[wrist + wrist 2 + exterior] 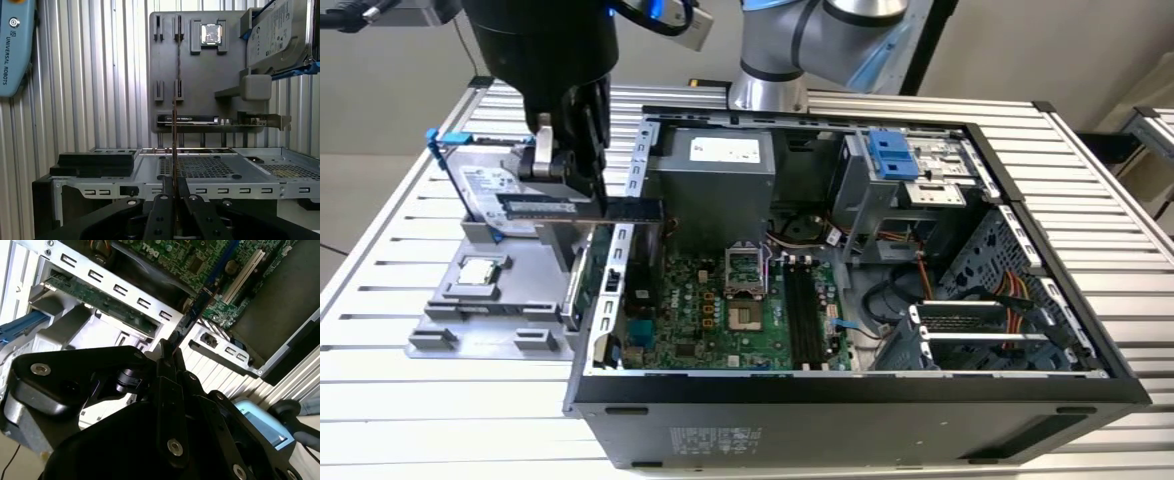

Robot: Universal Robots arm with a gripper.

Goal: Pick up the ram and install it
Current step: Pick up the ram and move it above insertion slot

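Note:
My gripper (571, 195) is shut on the ram (634, 209), a thin bluish stick held level in the air. It hangs over the gap between the grey parts tray (467, 325) and the open computer case's side wall (607, 330), with one end reaching over the case. In the first wrist view the ram (175, 100) shows edge-on as a thin line running out from my gripper (175, 197). In the second wrist view the ram (200, 300) juts from my gripper (168, 352) toward the motherboard (210, 260). The motherboard's long dark memory slots (803, 315) lie inside the case, toward the exterior view's right of the ram.
On the tray sit a hard drive (487, 195), a small square CPU (478, 270) and a green expansion card with a bracket (210, 120). The case (854, 395) holds a power supply (720, 180), a drive cage (907, 170) and cables (987, 300). A pendant (15, 45) lies on the slatted table.

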